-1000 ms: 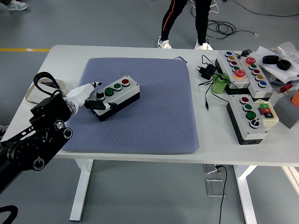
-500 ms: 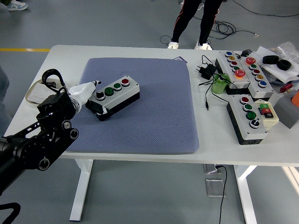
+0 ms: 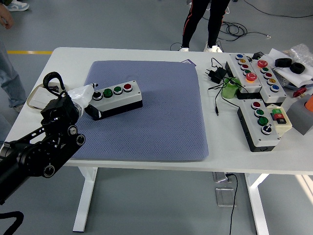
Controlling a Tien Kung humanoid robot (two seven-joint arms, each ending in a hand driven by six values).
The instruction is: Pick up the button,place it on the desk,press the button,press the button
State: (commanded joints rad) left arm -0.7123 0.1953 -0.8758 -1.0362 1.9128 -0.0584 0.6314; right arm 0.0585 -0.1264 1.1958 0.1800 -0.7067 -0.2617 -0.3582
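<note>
A grey button box with a black base lies on the blue-grey mat, left of its middle. On top it carries a black-and-white knob, two green buttons and a red button. My left hand, in a white cover on a black arm, is at the box's left end with its fingers closed around that end. The box rests on the mat, nearly level with the table's edge. My right arm is out of view.
Two larger button panels, a green cylinder, and a black plug with its cable lie on the white table at the right. A person's legs stand beyond the far edge, and another person is at the left edge.
The button box has shifted left and turned from a slant to nearly level, with my left hand staying on its left end. The standing person's legs moved right.
</note>
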